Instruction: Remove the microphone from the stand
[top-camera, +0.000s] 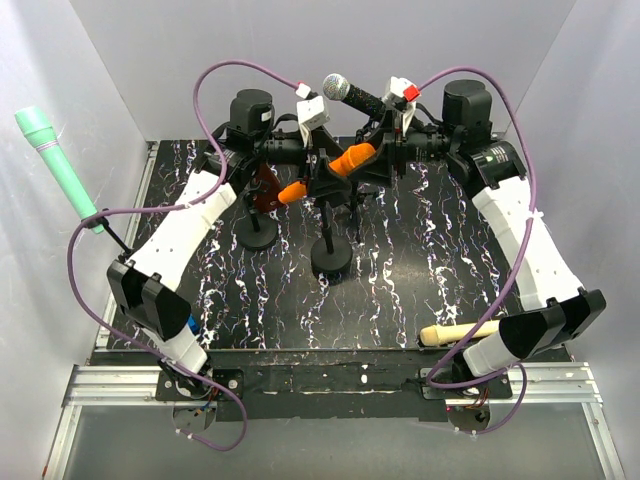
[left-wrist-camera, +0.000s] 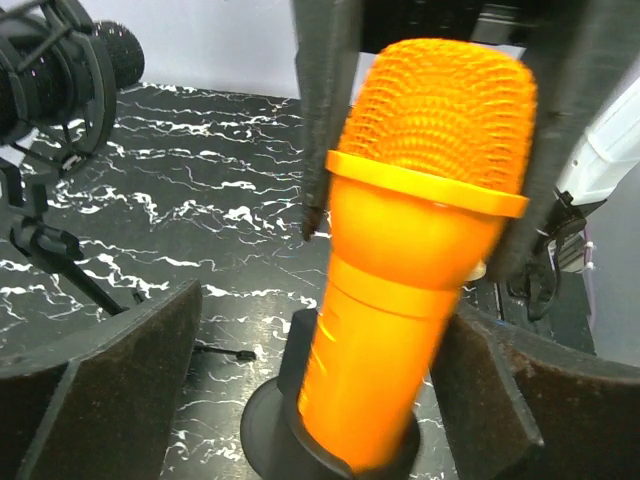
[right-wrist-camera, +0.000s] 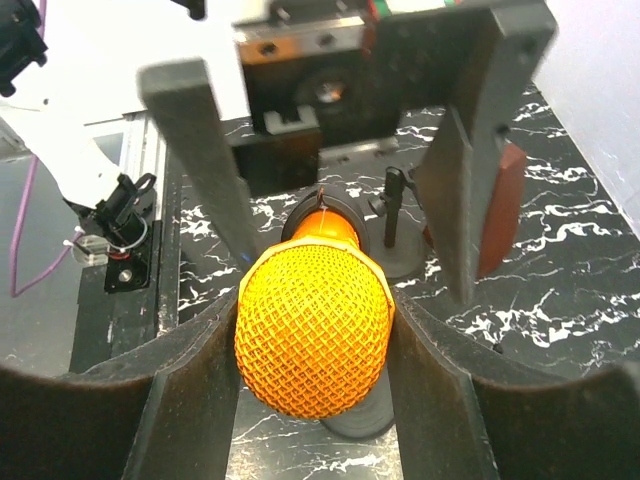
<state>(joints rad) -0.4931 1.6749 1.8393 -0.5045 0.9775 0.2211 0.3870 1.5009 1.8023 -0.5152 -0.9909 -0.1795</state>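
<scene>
Right gripper (right-wrist-camera: 312, 320) pinching orange microphone (top-camera: 352, 158) head, arm outstretched; left gripper (left-wrist-camera: 325, 310) fingers spread around its body; stand (top-camera: 331, 262) beneath; black microphone (top-camera: 350, 92) near far table (top-camera: 420, 290) edge

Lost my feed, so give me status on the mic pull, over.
Right tool shut on orange microphone, at its head. Left tool open around its body. Not yet off the stand. Second stand close beside.
</scene>
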